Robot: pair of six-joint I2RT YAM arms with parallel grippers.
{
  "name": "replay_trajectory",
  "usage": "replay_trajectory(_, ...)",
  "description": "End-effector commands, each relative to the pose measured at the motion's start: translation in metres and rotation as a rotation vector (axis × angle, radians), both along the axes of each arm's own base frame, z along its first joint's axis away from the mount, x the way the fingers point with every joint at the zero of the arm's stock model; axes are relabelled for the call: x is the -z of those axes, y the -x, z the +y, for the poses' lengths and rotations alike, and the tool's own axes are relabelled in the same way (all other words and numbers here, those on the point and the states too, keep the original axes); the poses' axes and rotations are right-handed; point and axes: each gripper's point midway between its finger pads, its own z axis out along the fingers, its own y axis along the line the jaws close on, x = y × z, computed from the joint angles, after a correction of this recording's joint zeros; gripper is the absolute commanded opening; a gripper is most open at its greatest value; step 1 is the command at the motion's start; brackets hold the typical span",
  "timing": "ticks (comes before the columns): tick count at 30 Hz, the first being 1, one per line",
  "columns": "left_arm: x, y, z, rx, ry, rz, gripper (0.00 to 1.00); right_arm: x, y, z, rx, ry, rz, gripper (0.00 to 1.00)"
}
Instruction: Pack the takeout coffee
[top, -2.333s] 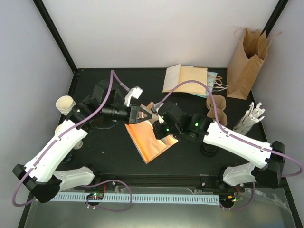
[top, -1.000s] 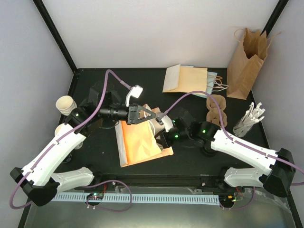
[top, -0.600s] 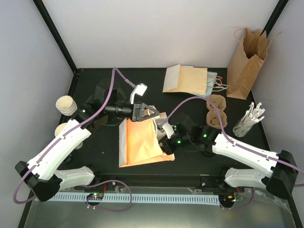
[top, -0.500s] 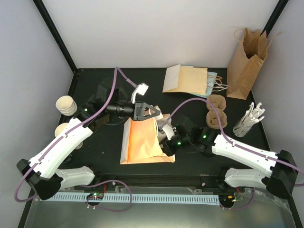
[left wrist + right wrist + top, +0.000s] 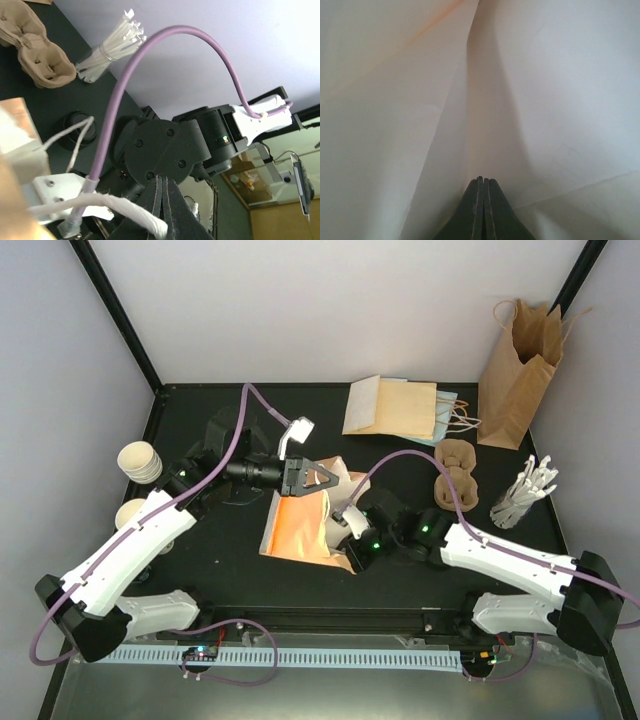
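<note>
Left pincer [image 5: 330,480] is clamped on the white handle [image 5: 120,203] of the bag [image 5: 298,528] at mid-frame in the top view. Right pincer [image 5: 483,182] is closed, its tips against the bag's paper; whether it grips is unclear. Cream cups [image 5: 140,461] stand at the left edge of the tabletop [image 5: 200,420], well apart from the bag.

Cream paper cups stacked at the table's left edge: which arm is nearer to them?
Left. The left arm's elbow lies just beside the cream paper cups; the right arm lies far to the right, beyond the tan paper bag.
</note>
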Motion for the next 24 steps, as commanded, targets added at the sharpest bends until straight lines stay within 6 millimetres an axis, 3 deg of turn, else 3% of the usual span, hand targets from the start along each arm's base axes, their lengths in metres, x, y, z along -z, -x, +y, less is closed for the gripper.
replay_trajectory(1,-0.016,0.019,-0.002,0.070,0.056,-0.048,0.02,-0.005,-0.005,0.009,0.015,-0.024,-0.003,0.01)
replay_trajectory(9,-0.014,0.041,-0.009,0.154,0.045,-0.064,0.02,-0.032,-0.012,0.033,0.033,-0.128,0.029,0.01)
replay_trajectory(18,0.005,0.058,-0.006,0.210,-0.020,-0.054,0.02,-0.044,-0.023,0.023,0.125,-0.169,0.010,0.01)
replay_trajectory(24,-0.002,0.061,-0.009,0.223,-0.001,-0.069,0.01,-0.043,-0.028,0.025,0.166,-0.194,0.041,0.01)
